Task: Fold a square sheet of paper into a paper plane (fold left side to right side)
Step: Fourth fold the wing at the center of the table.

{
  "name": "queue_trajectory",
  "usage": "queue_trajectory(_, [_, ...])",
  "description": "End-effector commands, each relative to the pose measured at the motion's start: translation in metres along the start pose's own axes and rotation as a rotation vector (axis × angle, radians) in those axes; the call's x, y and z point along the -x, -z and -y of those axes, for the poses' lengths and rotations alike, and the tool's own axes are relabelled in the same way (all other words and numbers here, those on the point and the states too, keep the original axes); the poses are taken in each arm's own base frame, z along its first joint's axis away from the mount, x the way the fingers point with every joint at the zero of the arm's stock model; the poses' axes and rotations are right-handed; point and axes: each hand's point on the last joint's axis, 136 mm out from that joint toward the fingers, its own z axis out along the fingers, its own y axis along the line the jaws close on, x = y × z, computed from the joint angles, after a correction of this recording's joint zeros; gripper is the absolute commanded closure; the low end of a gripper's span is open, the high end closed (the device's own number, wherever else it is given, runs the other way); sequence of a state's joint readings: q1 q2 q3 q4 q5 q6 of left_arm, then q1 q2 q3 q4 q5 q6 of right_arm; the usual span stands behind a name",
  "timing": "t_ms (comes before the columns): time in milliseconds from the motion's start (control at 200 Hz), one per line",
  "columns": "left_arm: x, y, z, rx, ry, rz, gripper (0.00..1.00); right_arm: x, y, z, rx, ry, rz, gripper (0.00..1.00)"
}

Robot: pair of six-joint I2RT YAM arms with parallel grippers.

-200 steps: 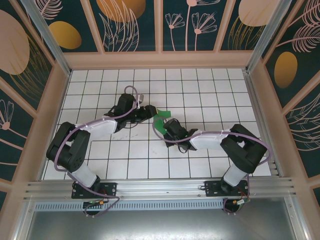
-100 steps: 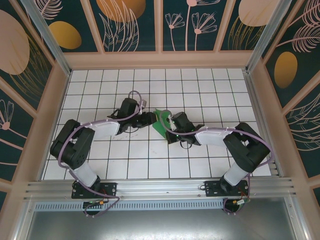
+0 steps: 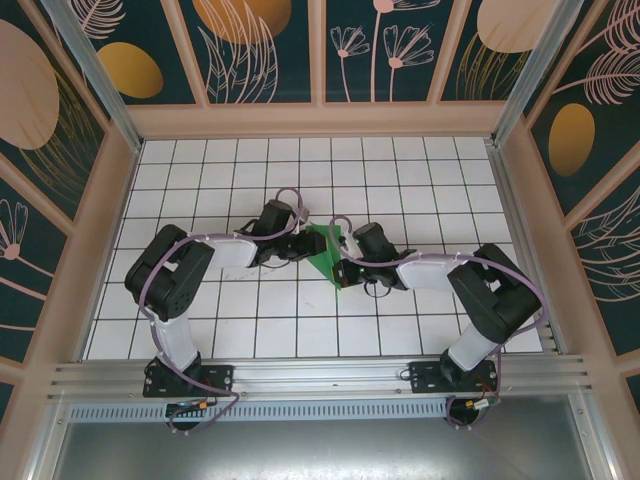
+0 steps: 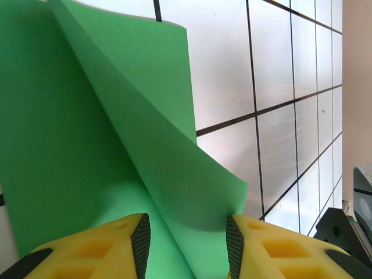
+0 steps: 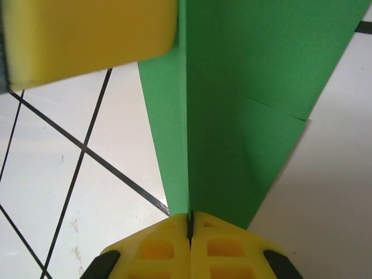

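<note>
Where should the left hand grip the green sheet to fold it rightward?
The lifted flap of the square sheet of paper, near its corner, from the left: it stands off the table inside the open left hand, while the right hand is shut on the crease end.

white gridded table bears the folded green paper.

A white tabletop, ruled in a black grid, sits between dark teal wall panels painted with orange discs and pale flowers; an aluminium rail runs along its near edge.
</note>
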State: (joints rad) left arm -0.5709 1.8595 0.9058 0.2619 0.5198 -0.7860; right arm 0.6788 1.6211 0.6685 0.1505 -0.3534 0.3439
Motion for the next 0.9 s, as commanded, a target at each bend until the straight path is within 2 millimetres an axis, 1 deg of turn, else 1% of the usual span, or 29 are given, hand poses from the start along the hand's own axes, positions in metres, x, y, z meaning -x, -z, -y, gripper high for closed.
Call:
queue_trajectory(0, [0.003, -0.008, 0.005, -0.018, -0.017, 0.000, 0.57, 0.002, 0.004, -0.006, 0.057, -0.017, 0.014, 0.97])
queue_trajectory(310, [0.001, -0.017, -0.006, 0.014, 0.001, -0.013, 0.54, -0.002, 0.001, -0.003, 0.071, -0.040, -0.007, 0.97])
queue_trajectory(515, [-0.004, -0.020, -0.027, 0.112, 0.032, -0.028, 0.54, -0.004, -0.001, -0.001, 0.074, -0.048, -0.017, 0.97])
queue_trajectory(896, [-0.017, -0.025, -0.048, 0.179, 0.052, -0.066, 0.53, -0.004, -0.004, 0.002, 0.065, -0.052, -0.030, 0.95])
